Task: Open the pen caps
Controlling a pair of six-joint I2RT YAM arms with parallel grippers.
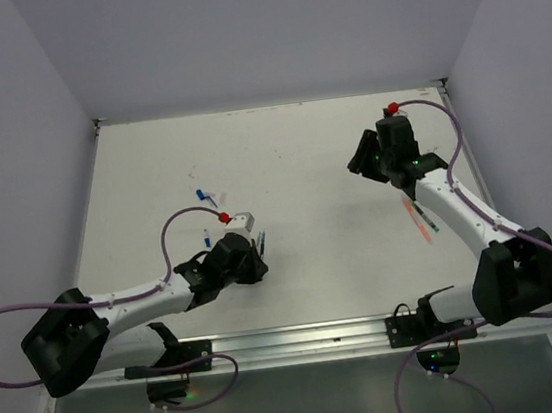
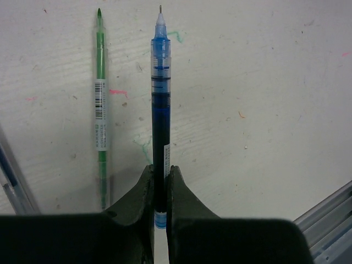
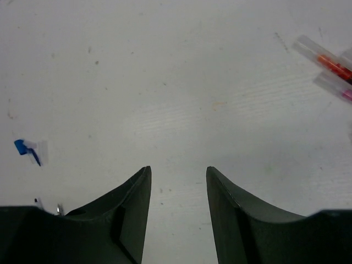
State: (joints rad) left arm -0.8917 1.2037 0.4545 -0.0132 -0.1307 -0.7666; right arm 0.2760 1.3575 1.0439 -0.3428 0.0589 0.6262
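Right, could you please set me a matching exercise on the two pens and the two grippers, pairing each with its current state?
Things:
1. blue pen
2. green pen
3. left gripper
4. right gripper

States:
A. open, nothing between its fingers
B. lying loose on the table
C. shut on a pen
D. gripped near its rear end, tip bare

Pairs: 1-D, 2-B, 3-C, 4-A

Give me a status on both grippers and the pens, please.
Left gripper shut on blue pen, cap off. Right gripper open, empty. Blue cap loose on table. Green pen alongside, clear.
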